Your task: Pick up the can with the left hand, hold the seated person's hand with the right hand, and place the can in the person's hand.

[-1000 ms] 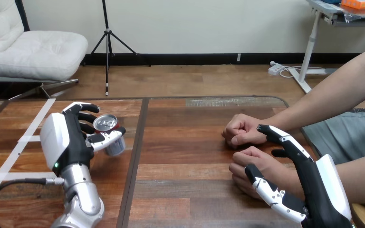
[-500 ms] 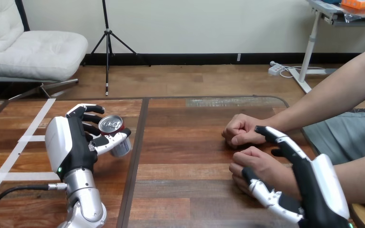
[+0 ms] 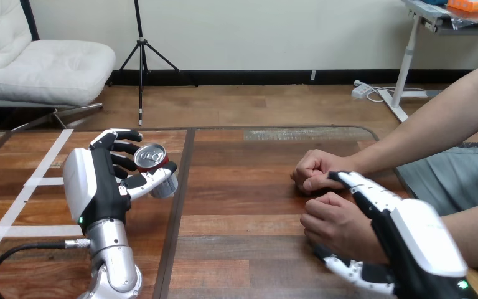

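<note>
A small can with a silver top and red rim is tilted and lifted off the wooden table, left of the middle. My left hand is shut on it, fingers behind it and thumb across its front. At the right, the person's two fists rest on the table: the farther fist and the nearer fist. My right hand straddles the nearer wrist. Its straight fingers lie along the wrist's far side and its thumb runs along the near side, neither curled round it.
White tape strips cross the table's left part, and a dark seam runs front to back just right of the can. A black cable loops by my left forearm. The person's forearms come in from the right edge.
My left hand has carried the can a little up and to the right. My right hand has turned and moved down, so the nearer wrist now lies between its fingers and thumb.
</note>
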Tool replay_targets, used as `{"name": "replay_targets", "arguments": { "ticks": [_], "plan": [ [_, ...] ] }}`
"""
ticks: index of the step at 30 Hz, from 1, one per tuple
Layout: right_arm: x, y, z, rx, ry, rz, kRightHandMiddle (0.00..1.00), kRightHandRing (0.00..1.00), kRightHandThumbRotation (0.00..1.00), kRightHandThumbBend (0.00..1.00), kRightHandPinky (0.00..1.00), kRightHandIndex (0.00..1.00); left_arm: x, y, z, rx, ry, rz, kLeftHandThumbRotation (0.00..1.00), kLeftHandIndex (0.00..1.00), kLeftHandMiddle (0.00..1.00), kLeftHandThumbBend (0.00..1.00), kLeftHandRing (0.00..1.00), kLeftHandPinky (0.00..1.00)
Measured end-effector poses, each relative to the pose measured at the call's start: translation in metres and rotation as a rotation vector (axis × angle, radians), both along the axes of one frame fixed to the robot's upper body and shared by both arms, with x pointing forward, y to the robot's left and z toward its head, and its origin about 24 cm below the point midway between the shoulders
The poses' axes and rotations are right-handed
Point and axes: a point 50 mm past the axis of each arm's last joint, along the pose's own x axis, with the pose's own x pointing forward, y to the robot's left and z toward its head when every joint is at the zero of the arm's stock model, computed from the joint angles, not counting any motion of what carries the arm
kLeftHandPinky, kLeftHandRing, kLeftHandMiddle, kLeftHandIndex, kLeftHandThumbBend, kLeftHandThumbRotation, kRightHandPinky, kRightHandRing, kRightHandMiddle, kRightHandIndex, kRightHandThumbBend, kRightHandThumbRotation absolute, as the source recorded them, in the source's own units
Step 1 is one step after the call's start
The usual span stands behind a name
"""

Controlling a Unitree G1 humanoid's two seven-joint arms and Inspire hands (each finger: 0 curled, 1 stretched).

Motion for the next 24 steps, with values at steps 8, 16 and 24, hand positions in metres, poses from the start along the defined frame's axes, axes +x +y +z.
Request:
{"name": "replay_targets", "arguments": {
  "ticks": [8, 16, 24],
  "plan": [
    [0.006, -0.017, 0.013, -0.174, 0.001, -0.023, 0.94, 0.97, 0.22, 0.77, 1.0, 0.91, -0.003, -0.003, -0.002, -0.011, -0.003, -0.008, 0.0, 0.57, 0.5, 0.69, 0.44, 0.41],
    [0.014, -0.03, 0.022, -0.311, 0.045, -0.054, 0.95, 0.99, 0.21, 0.84, 1.0, 0.9, -0.005, -0.006, -0.006, -0.015, 0.007, -0.014, 0.0, 0.57, 0.5, 0.69, 0.44, 0.41],
    [0.022, -0.041, 0.027, -0.444, 0.142, -0.1, 0.94, 0.98, 0.21, 0.88, 1.0, 0.9, -0.008, -0.007, -0.008, -0.014, 0.01, -0.011, 0.0, 0.58, 0.49, 0.69, 0.44, 0.4]
  ]
}}
